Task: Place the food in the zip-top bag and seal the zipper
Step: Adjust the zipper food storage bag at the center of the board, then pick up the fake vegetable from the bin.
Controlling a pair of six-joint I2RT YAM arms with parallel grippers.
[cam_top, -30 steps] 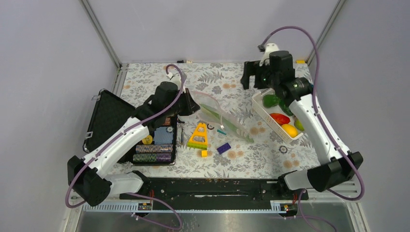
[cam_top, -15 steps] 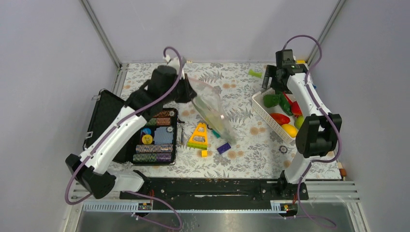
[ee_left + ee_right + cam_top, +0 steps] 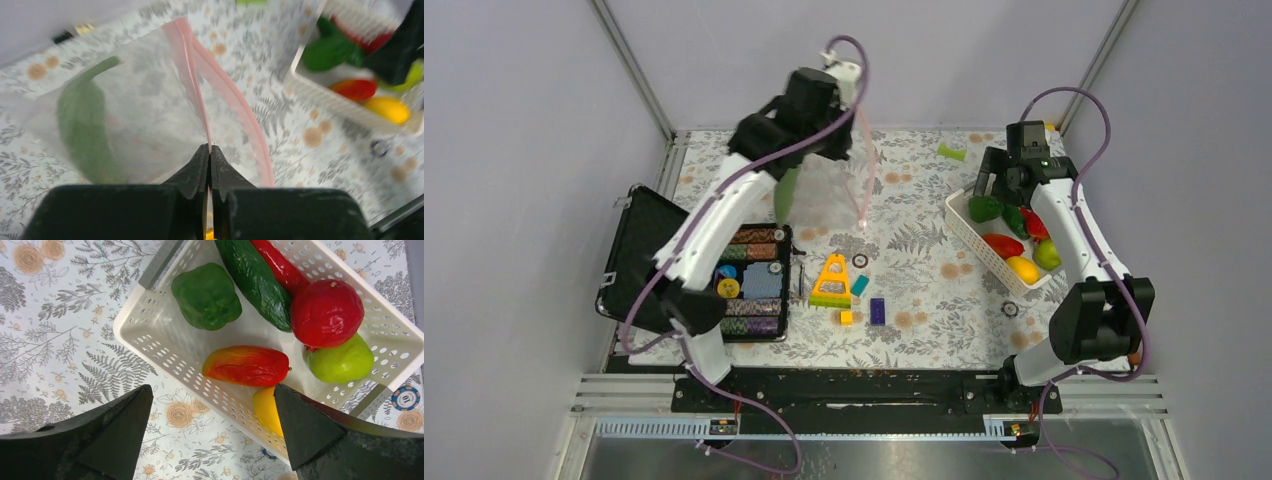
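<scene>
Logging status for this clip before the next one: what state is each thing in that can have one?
left gripper: shut on the zip-top bag at its mouth edge.
zip-top bag: hanging from that gripper, one green vegetable inside.
zipper: unsealed, strips parted.
right gripper: open, above the basket.
basket: holds several food pieces, not bagged.
black case: lid open.

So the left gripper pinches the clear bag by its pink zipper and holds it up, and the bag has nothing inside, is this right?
Not quite. The zip-top bag is not empty: the left wrist view shows a long green vegetable inside it. The rest holds: the left gripper pinches the pink zipper, bag lifted.
</scene>
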